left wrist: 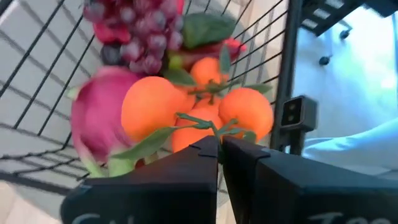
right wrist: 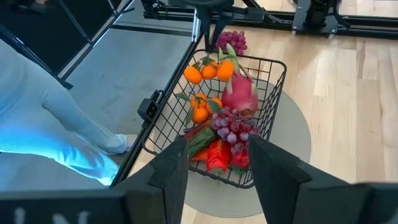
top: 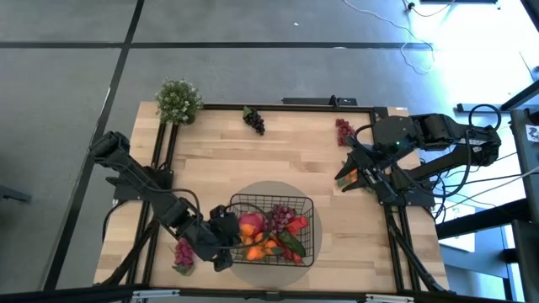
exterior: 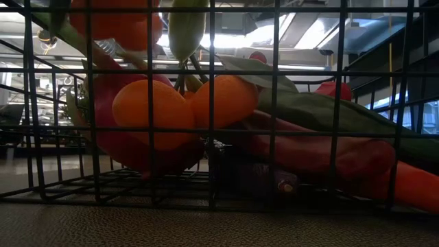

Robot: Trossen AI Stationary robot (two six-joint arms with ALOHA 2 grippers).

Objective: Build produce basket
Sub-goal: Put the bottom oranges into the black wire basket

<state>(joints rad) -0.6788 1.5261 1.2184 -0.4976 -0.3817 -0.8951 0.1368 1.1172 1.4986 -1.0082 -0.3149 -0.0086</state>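
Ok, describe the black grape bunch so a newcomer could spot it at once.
Start at the potted plant on the table's far left corner. Follow that far edge rightward to the black grape bunch, lying alone on bare wood. The red bunch farther right is brighter.
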